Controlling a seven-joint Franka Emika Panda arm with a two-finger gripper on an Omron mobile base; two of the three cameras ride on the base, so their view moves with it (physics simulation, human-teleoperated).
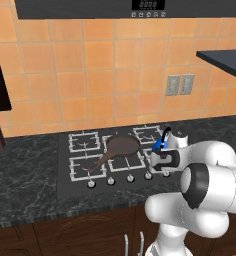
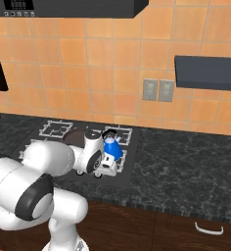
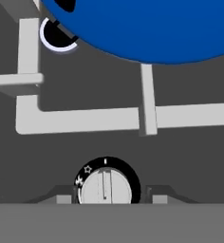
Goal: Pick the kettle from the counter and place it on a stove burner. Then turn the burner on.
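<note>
The bright-blue kettle [image 1: 159,144] [image 2: 113,148] [image 3: 147,28] stands on a pale-grey burner grate [image 3: 85,118] at the right of the black cooktop [image 1: 65,185]. My gripper [image 1: 166,170] [image 2: 107,171] [image 3: 107,198] hangs low at the cooktop's front edge, just in front of the kettle. In the hand view its two dark fingertips [image 3: 62,198] flank a round silver knob [image 3: 106,186], with a thin gap on each side. The knob's mark points straight towards the kettle. The jaws hold nothing.
A dark brown frying pan [image 1: 121,146] lies across the middle burners, handle towards the front left. More silver knobs [image 1: 110,180] line the cooktop's front. Dark marbled counter [image 1: 20,175] [image 2: 186,166] runs on both sides. A grey shelf [image 2: 208,72] juts from the tiled wall.
</note>
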